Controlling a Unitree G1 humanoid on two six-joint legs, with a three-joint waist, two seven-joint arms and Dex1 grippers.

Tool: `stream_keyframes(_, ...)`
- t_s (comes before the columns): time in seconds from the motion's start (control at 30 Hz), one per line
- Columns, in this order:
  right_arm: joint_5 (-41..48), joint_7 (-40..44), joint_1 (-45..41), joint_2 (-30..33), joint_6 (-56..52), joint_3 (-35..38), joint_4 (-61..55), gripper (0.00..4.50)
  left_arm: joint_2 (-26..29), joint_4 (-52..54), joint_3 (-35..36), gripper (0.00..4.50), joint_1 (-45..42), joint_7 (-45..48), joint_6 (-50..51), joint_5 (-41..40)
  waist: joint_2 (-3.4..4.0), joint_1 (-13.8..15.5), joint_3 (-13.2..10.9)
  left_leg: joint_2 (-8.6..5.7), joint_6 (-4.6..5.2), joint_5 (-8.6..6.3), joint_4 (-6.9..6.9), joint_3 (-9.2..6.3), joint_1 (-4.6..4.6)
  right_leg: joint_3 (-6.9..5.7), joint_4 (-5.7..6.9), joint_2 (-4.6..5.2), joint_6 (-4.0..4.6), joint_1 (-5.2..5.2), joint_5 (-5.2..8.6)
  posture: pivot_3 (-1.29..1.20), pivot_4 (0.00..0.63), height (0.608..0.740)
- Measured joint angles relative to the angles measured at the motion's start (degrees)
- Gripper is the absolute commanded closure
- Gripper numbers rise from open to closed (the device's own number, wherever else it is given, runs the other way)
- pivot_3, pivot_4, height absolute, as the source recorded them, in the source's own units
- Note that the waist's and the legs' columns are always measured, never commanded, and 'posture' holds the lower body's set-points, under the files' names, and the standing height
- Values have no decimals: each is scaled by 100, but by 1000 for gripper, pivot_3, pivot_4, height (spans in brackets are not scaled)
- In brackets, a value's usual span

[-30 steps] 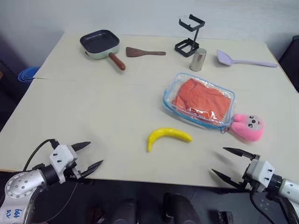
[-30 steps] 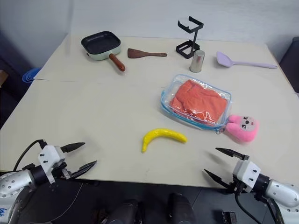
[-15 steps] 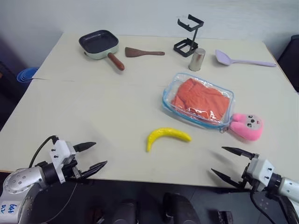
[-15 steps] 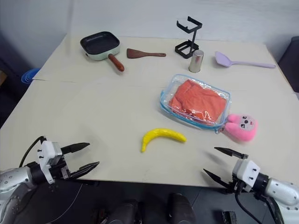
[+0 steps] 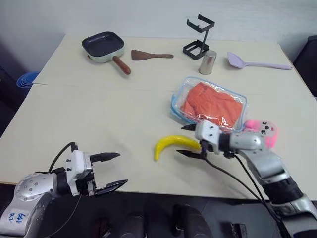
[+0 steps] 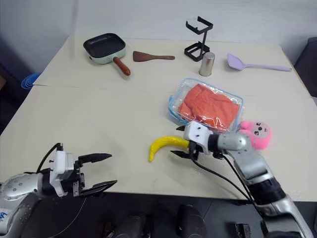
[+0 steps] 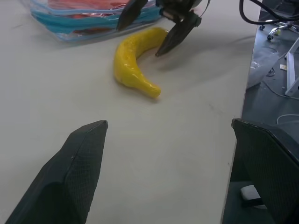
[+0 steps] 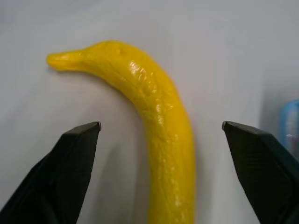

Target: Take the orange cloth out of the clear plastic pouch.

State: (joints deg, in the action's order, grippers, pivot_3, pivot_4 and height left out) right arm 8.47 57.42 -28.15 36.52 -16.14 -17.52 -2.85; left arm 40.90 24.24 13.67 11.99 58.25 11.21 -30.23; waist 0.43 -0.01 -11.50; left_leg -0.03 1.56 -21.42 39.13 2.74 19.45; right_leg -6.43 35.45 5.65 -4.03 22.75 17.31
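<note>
Plainly, the soft bright orange cloth [image 5: 214, 103] lies folded inside the clear rectangular plastic pouch with light blue trim [image 5: 208, 105], which rests flat on the pale table [image 5: 99, 104], right of centre and just far of the curved yellow banana [image 5: 176, 145]. The right gripper [image 5: 189, 141] hangs low over the banana's right end with its two black fingers spread and that end between them, not yet gripped; the pouch's near edge lies just beyond it. The left gripper [image 5: 113, 171] sits at the near left edge of the table, well apart from everything, its fingers also spread and bare. The risk, as I judge it, is that the right fingers are lined up on the banana: closing here could knock it rather than grip it, and a shove could slide the banana against the pouch and skew it. The pouch is slick and flat, so a pinch on its wall could slip, or lift pouch and cloth together with no hand to hold it down. The pink plush toy [image 5: 262, 130] touching the pouch's right corner could be dragged along too. The right wrist view shows the banana centred between the fingertips [image 8: 74, 163], which the head views only hint at; the head views alone give the pouch's whole outline, and whether its zipper is open I cannot tell.
</note>
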Motion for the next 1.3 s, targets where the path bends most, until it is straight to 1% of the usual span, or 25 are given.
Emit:
stream_keyframes(0.03, -11, 79, -12, -2, -69, -49, 26, 1366, -3, 0, -22, 0, -9, -3, -26, 27, 0, -3, 0, -1, 2, -1, 0, 0, 2, 0, 5, 0, 0, 0, 0, 0, 150, 740)
stream_keyframes(0.1, -15, 216, -35, -1, -197, -72, 77, 1920, -30, -16, -29, 0, -5, -22, -66, 92, 0, -12, 0, -1, 4, -2, 0, 0, 2, -2, 5, 0, -1, 0, -1, 0, 150, 740)
stream_keyframes(0.13, -15, 285, -41, 2, -230, -73, 77, 2302, -43, -24, -43, 0, -5, -47, -88, 121, -1, -14, 0, -1, 4, -2, 0, 0, 2, -2, 5, 0, -2, -1, -1, 0, 150, 740)
stream_keyframes(0.23, 25, 366, 5, 12, -280, -6, 66, 3263, -88, -34, -99, 0, -9, -71, -146, 150, -2, -5, 1, -1, 3, -1, 3, 0, 0, -2, 5, 0, -2, -3, -1, 0, 150, 740)
stream_keyframes(0.27, 107, 349, 86, 12, -305, 109, 55, 3567, -114, -37, -121, 0, -12, -80, -153, 151, -2, 4, 1, -1, 3, -1, 4, 0, 0, -3, 5, 0, -3, -4, -1, 0, 150, 740)
stream_keyframes(0.3, 210, 318, 200, 11, -331, 269, 35, 3717, -154, -40, -132, 0, -12, -91, -153, 149, -2, 10, 1, -1, 3, -1, 4, -2, 0, -4, 5, 0, -3, -5, -1, 0, 150, 740)
stream_keyframes(0.37, 609, 287, 507, 9, -471, 760, -120, 3729, -175, -36, -174, 0, -66, -109, -19, 65, -2, 10, 1, -1, 3, -1, 4, -2, 0, -4, 7, 0, -4, -5, -2, 0, 150, 740)
stream_keyframes(0.43, 1414, 298, 984, 3, -749, 1534, -530, 3729, -178, 13, -215, 0, -194, -139, 316, -224, -1, 32, 0, 0, 3, -1, 3, -10, 4, -8, 8, 0, -5, -6, -2, 0, 150, 740)
stream_keyframes(0.47, 1981, 171, 1200, -1, -1098, 2081, -773, 3729, -194, 65, -265, 0, -343, -222, 574, -438, 1, 58, -1, -1, 3, -1, 4, -11, 7, -7, 8, 0, -7, -7, -4, 0, 150, 740)
stream_keyframes(0.5, 2586, -137, 1294, 16, -1513, 2910, -927, 3729, -314, 180, -311, 0, -648, -444, 907, -735, 1, 88, -1, -4, 8, 2, 7, -11, 9, -5, 5, 3, -16, -10, -9, 0, 150, 740)
stream_keyframes(0.53, 2775, -315, 1265, 112, -1666, 3347, -931, 3729, -409, 261, -323, 0, -837, -582, 1045, -892, 0, 91, -1, -6, 10, 3, 8, -10, 9, -4, 4, 5, -20, -11, -11, 0, 150, 740)
stream_keyframes(0.57, 2886, -463, 1279, 305, -1762, 3745, -872, 3729, -490, 324, -374, 0, -1063, -727, 1213, -1047, 1, 114, -1, -9, 12, 4, 9, -11, 4, -3, -1, 7, -25, -19, -14, 0, 150, 740)
stream_keyframes(0.6, 2873, -679, 1267, 750, -1798, 4328, -523, 3729, -600, 464, -444, 0, -1388, -899, 1395, -1226, 1, 155, -1, -18, 17, 7, 10, -12, 4, -4, -2, 17, -28, -21, -16, 0, 150, 740)
stream_keyframes(0.67, 2569, -1019, 1193, 1408, -1593, 5087, 394, 3729, -671, 629, -585, 0, -1683, -1016, 1551, -1354, 0, 153, 0, -24, 20, 6, 7, -9, -2, -3, -4, 18, -28, -27, -16, 0, 150, 740)
stream_keyframes(0.73, 1903, -1317, 1215, 2045, -992, 5305, 1479, 3729, -715, 641, -823, 0, -1830, -1003, 1592, -1337, -4, 132, 3, -21, 20, 7, 0, 0, -5, -3, -7, 7, -28, -26, -16, 0, 150, 740)
stream_keyframes(0.77, 1654, -1396, 1235, 2165, -761, 5291, 1823, 3729, -718, 632, -927, 0, -1838, -986, 1585, -1286, -6, 107, 3, -17, 18, 7, -2, 9, -8, 0, -8, 0, -28, -24, -15, 0, 150, 740)
stream_keyframes(0.83, 1264, -1711, 1009, 2189, -472, 5104, 2690, 3729, -715, 509, -1203, 0, -1906, -873, 1440, -985, -9, -5, 5, -9, 13, 15, -2, 36, -10, 14, -8, -14, -28, -25, -15, 0, 150, 740)
stream_keyframes(0.93, 746, -2107, 603, 2189, -151, 4676, 3952, 3729, -685, 104, -1523, 0, -2084, -654, 927, -338, -6, -40, 4, -11, 5, 31, -2, 73, -25, 46, 2, -13, -28, -24, -15, 0, 150, 740)
stream_keyframes(0.97, 598, -2137, 455, 2189, -16, 4504, 4401, 2991, -684, -105, -1608, 0, -2184, -596, 712, -84, -4, -42, 3, -11, 3, 37, -2, 77, -29, 53, 10, -12, -28, -23, -15, 0, 150, 740)
stream_keyframes(1.07, 404, -2163, 51, 2177, 273, 4265, 5323, 2015, -711, -729, -1819, 0, -2669, -441, 249, 429, 3, -30, 2, -10, 0, 45, -1, 79, -34, 58, 19, -10, -24, -16, -18, 0, 150, 740)
stream_keyframes(1.17, 379, -2102, -52, 2178, 509, 4262, 5711, 963, -838, -1472, -2063, 0, -3297, -240, -202, 854, 5, -14, 3, -10, 0, 45, 1, 76, -29, 53, 16, -8, -25, -3, -18, 0, 150, 740)
stream_keyframes(1.27, 575, -1878, 205, 2180, 491, 4391, 5646, 43, -936, -2287, -2235, 0, -3847, -60, -597, 1214, 5, 16, 3, -10, 1, 44, -2, 63, -9, 37, 18, -8, -29, 3, -20, 0, 150, 740)
stream_keyframes(1.3, 692, -1738, 430, 2178, 487, 4526, 5502, 43, -948, -2565, -2287, 0, -4025, -18, -749, 1338, 5, 40, 3, -11, 1, 44, -3, 59, -3, 26, 16, -5, -29, 2, -20, 0, 150, 740)
